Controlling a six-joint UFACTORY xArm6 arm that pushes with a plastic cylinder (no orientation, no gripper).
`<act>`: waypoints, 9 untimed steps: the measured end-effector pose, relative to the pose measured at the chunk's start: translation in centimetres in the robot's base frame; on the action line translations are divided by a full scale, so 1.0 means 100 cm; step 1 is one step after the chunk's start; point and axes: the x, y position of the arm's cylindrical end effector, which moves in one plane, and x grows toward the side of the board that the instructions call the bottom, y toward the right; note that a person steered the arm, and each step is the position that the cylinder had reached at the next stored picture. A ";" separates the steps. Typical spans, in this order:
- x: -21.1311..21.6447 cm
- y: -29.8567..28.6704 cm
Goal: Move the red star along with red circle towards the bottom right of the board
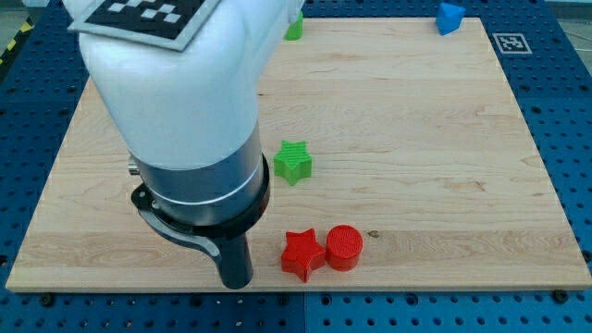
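The red star (302, 253) lies near the view's bottom, just left of centre. The red circle (344, 247) sits right beside it on its right, touching or nearly touching. My tip (235, 283) is on the board to the left of the red star, with a gap between them. The large white and grey arm body rises above it and hides the board's left part.
A green star (293, 162) lies above the red star, mid-board. A green block (294, 28), partly hidden by the arm, is at the top edge. A blue block (450, 17) is at the top right. The wooden board's bottom edge (416, 290) runs just below the red blocks.
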 end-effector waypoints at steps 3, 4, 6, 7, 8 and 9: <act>-0.005 0.027; -0.001 0.035; 0.000 0.049; -0.001 0.056; 0.000 0.069; 0.000 0.081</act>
